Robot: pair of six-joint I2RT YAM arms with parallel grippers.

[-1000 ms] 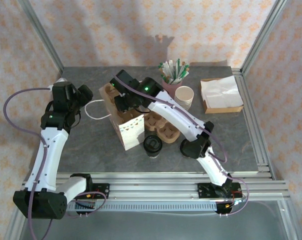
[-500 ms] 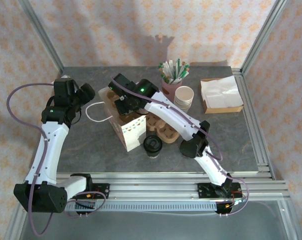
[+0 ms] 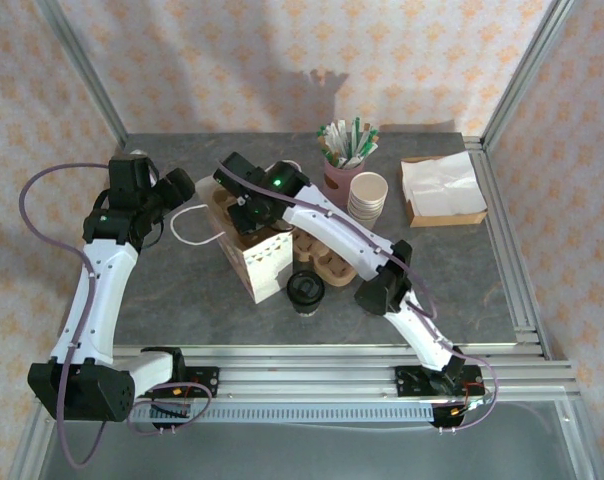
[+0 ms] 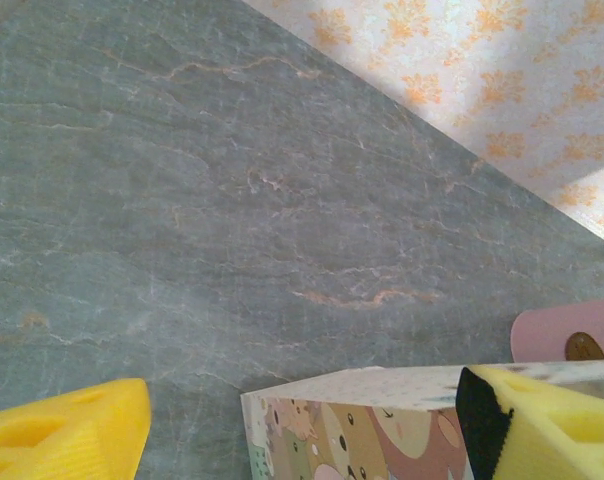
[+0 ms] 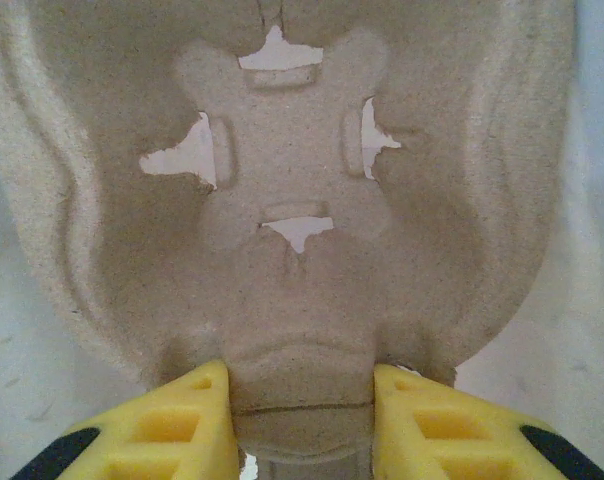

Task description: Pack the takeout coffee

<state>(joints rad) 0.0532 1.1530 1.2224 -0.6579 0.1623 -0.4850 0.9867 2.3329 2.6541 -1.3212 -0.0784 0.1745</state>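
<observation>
Takeout coffee (image 3: pixel 305 290) stands upright on the tabletop (image 3: pixel 182 295), black lid up, long axis vertical. It sits just beside the near corner of the paper bag (image 3: pixel 264 262), on the side toward the arm bases.

The right claw is over that bag and the left claw is off to the left of it, so the cup lies back toward the bases from either one.

Right claw (image 3: pixel 244 208) is narrow and pinched on the rim of a pulp cup carrier (image 5: pixel 302 250); the wrist view has both yellow pads tight against the rim. It's the nearer claw to the cup, but it's occupied.

Left claw (image 3: pixel 179 190) is wide and holding nothing. In its wrist view the bag's printed top edge (image 4: pixel 352 430) sits between the fingers with a gap on the left side. It's further from the cup, and the bag is between them.

My read: the carrier has to be set down or seated first. Then the cup wants a side-on grasp below the lid, coming from the bases' side. Right arm has the shorter path, with its forearm already passing close by the cup. Watch for that link clipping the lid on retract.
</observation>
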